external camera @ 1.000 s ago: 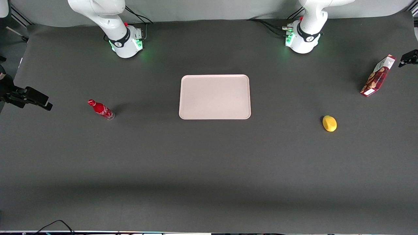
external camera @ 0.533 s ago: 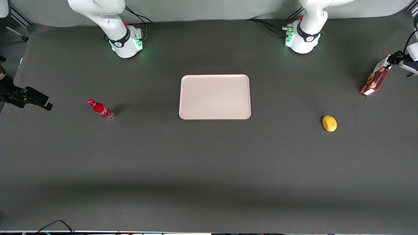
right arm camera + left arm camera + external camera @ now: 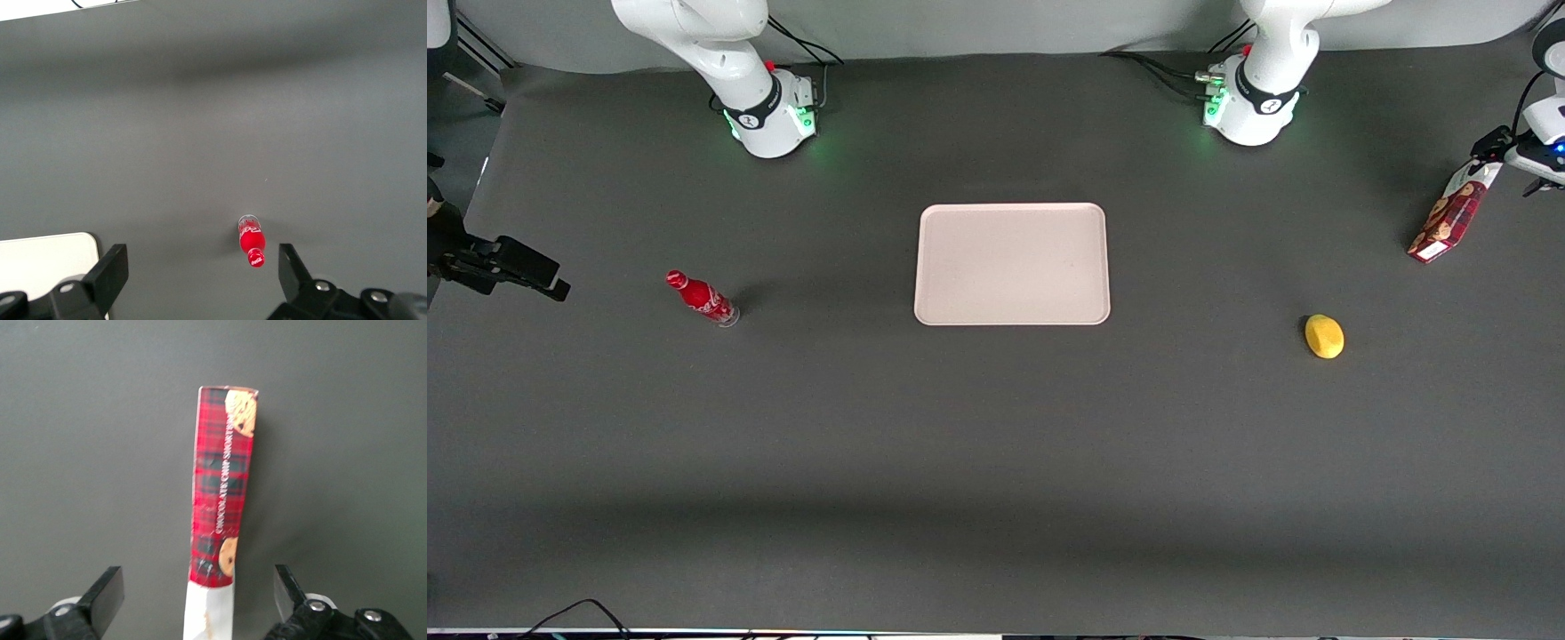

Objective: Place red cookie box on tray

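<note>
The red cookie box (image 3: 1449, 216) lies on its side on the dark table, far toward the working arm's end. It is a slim red plaid carton (image 3: 220, 500) with cookie pictures and a white end flap. My left gripper (image 3: 1487, 151) hovers at the box's top end. Its fingers are open, one on each side of the box with a gap to both, and they do not touch it (image 3: 198, 593). The pale pinkish tray (image 3: 1012, 263) lies flat at the middle of the table, far from the box.
A yellow lemon (image 3: 1324, 336) lies nearer the front camera than the box, between it and the tray. A small red soda bottle (image 3: 702, 299) stands toward the parked arm's end (image 3: 251, 244).
The left gripper has come in from the table's edge and now sits over the top end of the cookie box. The box has not moved.
</note>
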Tool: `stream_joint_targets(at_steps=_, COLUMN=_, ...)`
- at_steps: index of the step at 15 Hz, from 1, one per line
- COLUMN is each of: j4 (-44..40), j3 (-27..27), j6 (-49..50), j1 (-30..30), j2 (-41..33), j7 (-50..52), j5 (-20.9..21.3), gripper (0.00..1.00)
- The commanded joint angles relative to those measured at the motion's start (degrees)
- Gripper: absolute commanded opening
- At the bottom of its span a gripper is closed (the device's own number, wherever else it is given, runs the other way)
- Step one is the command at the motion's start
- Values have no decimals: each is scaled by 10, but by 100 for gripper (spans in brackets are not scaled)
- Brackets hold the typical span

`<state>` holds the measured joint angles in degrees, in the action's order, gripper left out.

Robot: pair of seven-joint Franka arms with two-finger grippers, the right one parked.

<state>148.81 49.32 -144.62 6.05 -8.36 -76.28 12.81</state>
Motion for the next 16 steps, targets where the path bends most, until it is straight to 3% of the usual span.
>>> stream_joint_targets(at_steps=1, j4=30, j3=2, j6=-53, j1=-16, j2=-3, j7=-12, j5=-16, gripper=100)
stream_joint_targets(at_steps=9, j4=32, j3=2, j6=-78, j1=-14, j2=37, j7=-34, j5=-29, gripper=100)
stream_joint_targets(at_steps=11, j4=33, j3=2, j6=-77, j1=-18, j2=38, j7=-55, j5=-80, gripper=100)
stream_joint_targets(at_steps=15, j4=31, j3=2, j6=-84, j1=-33, j2=65, j7=-174, j5=-234, gripper=100)
stream_joint_targets(at_steps=16, j4=29, j3=2, j6=-83, j1=-36, j2=66, j7=-199, j5=-256, gripper=100)
